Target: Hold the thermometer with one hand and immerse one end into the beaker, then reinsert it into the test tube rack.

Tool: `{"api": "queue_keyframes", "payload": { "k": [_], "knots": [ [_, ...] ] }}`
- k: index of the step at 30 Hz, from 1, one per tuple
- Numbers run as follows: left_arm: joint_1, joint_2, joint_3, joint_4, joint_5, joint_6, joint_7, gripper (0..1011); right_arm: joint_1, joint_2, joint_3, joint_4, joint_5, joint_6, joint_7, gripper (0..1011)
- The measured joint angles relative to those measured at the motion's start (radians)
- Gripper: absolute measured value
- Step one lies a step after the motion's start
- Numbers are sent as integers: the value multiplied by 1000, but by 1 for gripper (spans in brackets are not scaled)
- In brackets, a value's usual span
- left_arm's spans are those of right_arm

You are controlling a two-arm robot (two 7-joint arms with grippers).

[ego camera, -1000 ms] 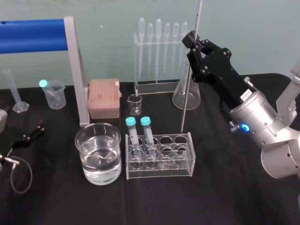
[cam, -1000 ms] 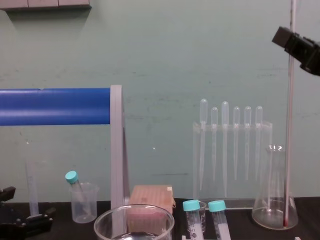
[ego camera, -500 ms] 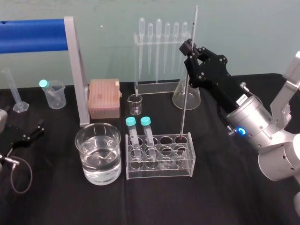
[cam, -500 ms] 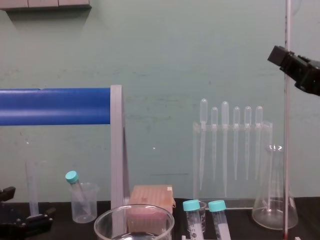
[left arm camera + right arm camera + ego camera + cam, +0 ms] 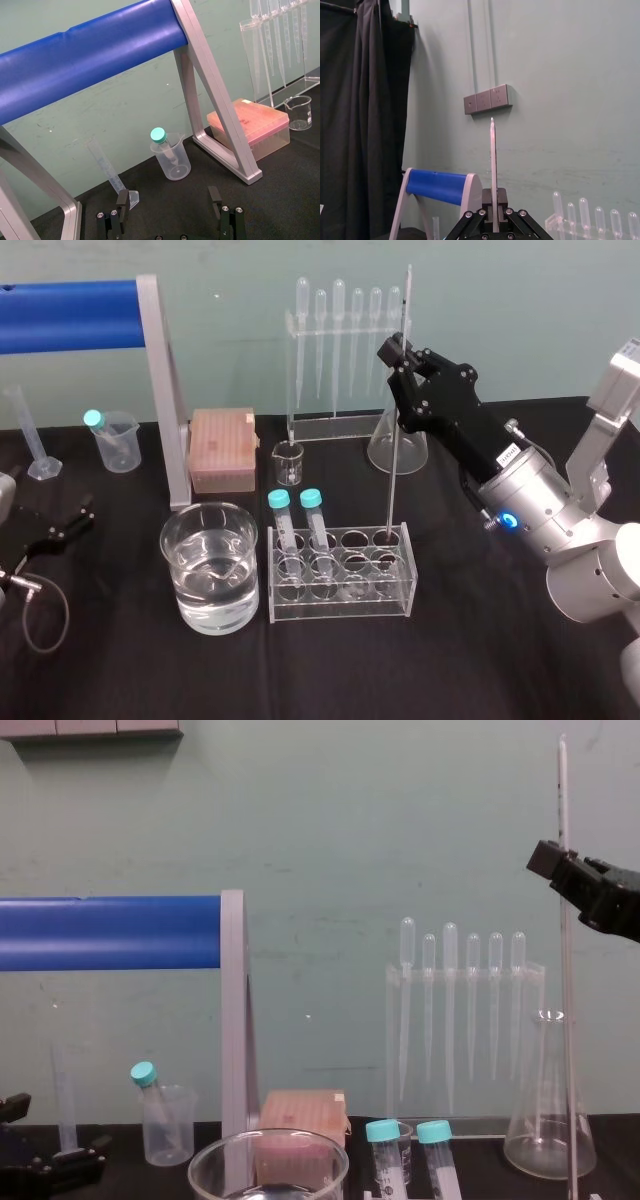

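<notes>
Right gripper (image 5: pixel 401 352) clamped on thermometer (image 5: pixel 394 440), upright above test tube rack (image 5: pixel 340 602); lower end in rack's rear right hole. Beaker (image 5: pixel 210 590) just left of rack. Left gripper (image 5: pixel 168 198) parked far left of rack, fingers wide.

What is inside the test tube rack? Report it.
In the rack, two teal-capped tubes stand in left holes; the thermometer, held by the right gripper, stands in the back right hole. How deep its tip sits is hidden. The left gripper idles, open.
</notes>
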Motion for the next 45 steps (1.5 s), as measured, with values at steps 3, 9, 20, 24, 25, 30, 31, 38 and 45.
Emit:
{"api": "queue_keyframes", "payload": {
  "k": [3, 9, 20, 24, 25, 30, 31, 38, 45],
  "knots": [
    [0, 0, 0, 0, 0, 0, 0, 1008, 3, -2, -3, 9, -3, 1, 0, 53],
    [0, 0, 0, 0, 0, 0, 0, 1008, 13, -6, -13, 33, -10, 5, 5, 53],
    [0, 0, 0, 0, 0, 0, 0, 1008, 40, -13, -37, 116, -32, -16, 36, 53],
    [0, 0, 0, 0, 0, 0, 0, 1008, 45, -16, -41, 138, -32, -20, 47, 53],
    [0, 0, 0, 0, 0, 0, 0, 1008, 46, -18, -43, 146, -32, -21, 50, 53],
    [0, 0, 0, 0, 0, 0, 0, 1008, 50, -21, -47, 165, -29, -23, 58, 53],
    [0, 0, 0, 0, 0, 0, 0, 1008, 50, -21, -48, 167, -29, -23, 58, 53],
    [0, 0, 0, 0, 0, 0, 0, 1008, 54, -22, -53, 181, -28, -16, 63, 53],
    [0, 0, 0, 0, 0, 0, 0, 1008, 52, -22, -54, 181, -27, -5, 56, 53]
  ]
}}
